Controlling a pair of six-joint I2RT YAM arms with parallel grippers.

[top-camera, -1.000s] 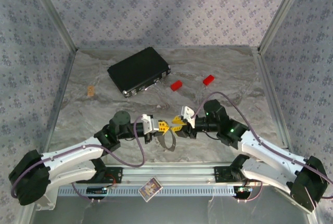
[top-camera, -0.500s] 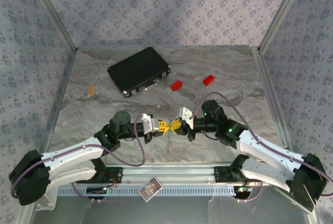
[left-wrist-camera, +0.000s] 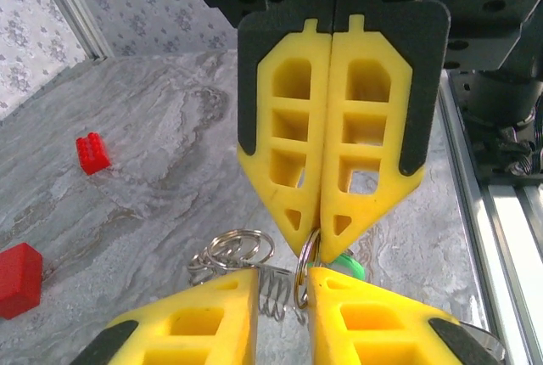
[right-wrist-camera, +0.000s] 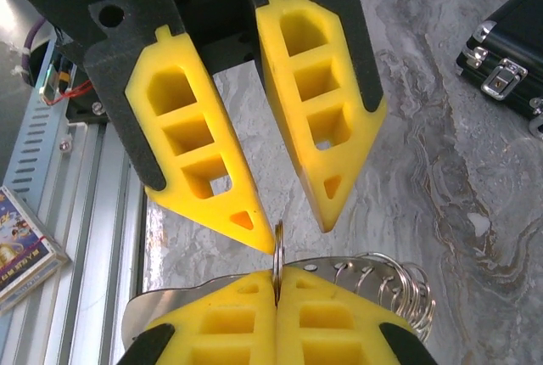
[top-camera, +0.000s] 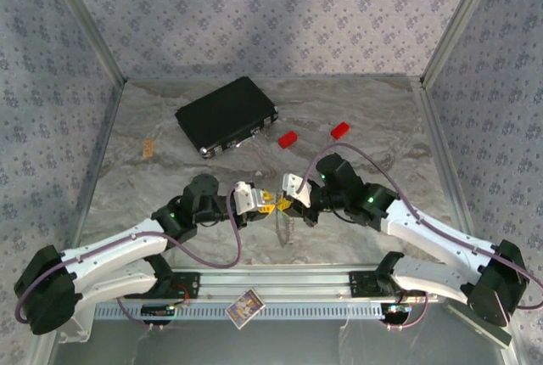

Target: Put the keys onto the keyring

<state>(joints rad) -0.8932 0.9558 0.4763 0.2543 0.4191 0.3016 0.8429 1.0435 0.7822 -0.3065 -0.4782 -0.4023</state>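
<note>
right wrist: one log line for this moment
right gripper: shut on keyring | left gripper: open, straddling keyring | green key: behind right tips

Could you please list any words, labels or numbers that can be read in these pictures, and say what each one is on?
No text can be read for certain.
Small printed card beside the near rail: coloured lettering, too blurred to read.
Black case: no marking can be made out.

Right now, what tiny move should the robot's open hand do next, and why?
Probably close the left gripper gently. The right gripper is shut on the thin keyring, and that ring stands in the gap between the left gripper's open fingers, so closing would let both hold it.
</note>
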